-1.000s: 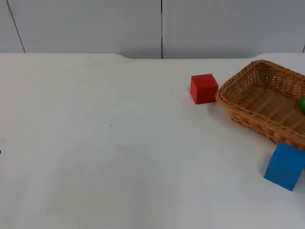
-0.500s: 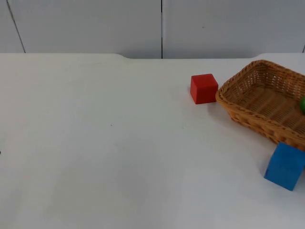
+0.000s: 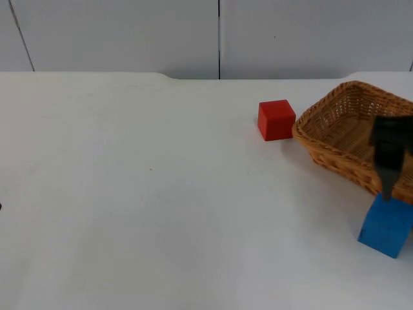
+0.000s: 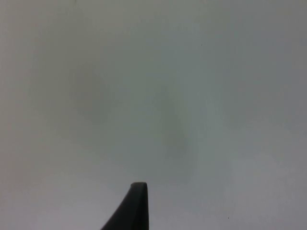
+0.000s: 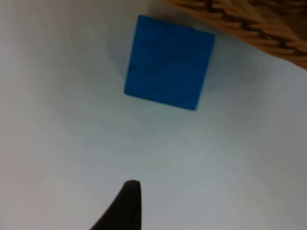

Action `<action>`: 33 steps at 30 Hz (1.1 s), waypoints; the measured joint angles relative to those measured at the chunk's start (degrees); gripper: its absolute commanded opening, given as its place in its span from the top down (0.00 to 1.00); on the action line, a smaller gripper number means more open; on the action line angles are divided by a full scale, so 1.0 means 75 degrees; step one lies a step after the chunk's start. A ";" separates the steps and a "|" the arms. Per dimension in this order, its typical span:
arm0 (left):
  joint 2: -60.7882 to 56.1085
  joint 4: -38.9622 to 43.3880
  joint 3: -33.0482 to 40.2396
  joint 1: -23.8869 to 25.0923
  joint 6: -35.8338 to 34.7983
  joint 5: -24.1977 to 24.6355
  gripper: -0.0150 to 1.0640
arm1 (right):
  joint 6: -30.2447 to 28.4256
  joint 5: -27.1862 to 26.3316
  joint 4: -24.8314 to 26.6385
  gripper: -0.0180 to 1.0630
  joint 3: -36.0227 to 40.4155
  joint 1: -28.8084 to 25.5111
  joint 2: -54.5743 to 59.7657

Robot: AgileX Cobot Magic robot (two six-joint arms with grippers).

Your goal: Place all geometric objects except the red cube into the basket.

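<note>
One new right hand (image 3: 389, 169) above blue cube (image 3: 386, 225).

You have a plain white table top (image 3: 161, 213), unpatterned, ending at a flat grey partition wall (image 3: 129, 32) crossed by thin dark seams. Toward the table's far right stands a solid red cube (image 3: 276, 120), evenly coloured. Just beside it you see the woven wicker basket (image 3: 335, 139), golden tan, with a ribbed weave of lighter and darker brown strands. At the right edge sits a bright blue cube (image 3: 385, 226), uniformly blue on every visible face. The right gripper (image 3: 389, 155) above it is matt black. The left wrist view gives you a black fingertip (image 4: 134, 206) over pale grey-white table surface.
</note>
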 measured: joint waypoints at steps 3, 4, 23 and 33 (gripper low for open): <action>0.0000 0.0000 0.0000 0.0000 0.0000 -0.0015 0.01 | 0.0421 -0.0406 -0.0168 0.05 -0.0013 0.0064 0.0261; 0.0000 0.0000 0.0000 0.0000 0.0000 -0.0015 0.01 | 0.0510 -0.0618 -0.0188 0.05 -0.0013 -0.0012 0.0390; 0.0000 0.0000 0.0000 0.0000 -0.0016 -0.0015 0.01 | 0.0908 -0.2712 -0.0563 0.11 -0.0029 -0.0642 0.2311; 0.0000 0.0000 0.0000 0.0000 -0.0016 -0.0097 0.01 | 0.1465 -0.2976 -0.0715 0.50 -0.0029 -0.0642 0.2586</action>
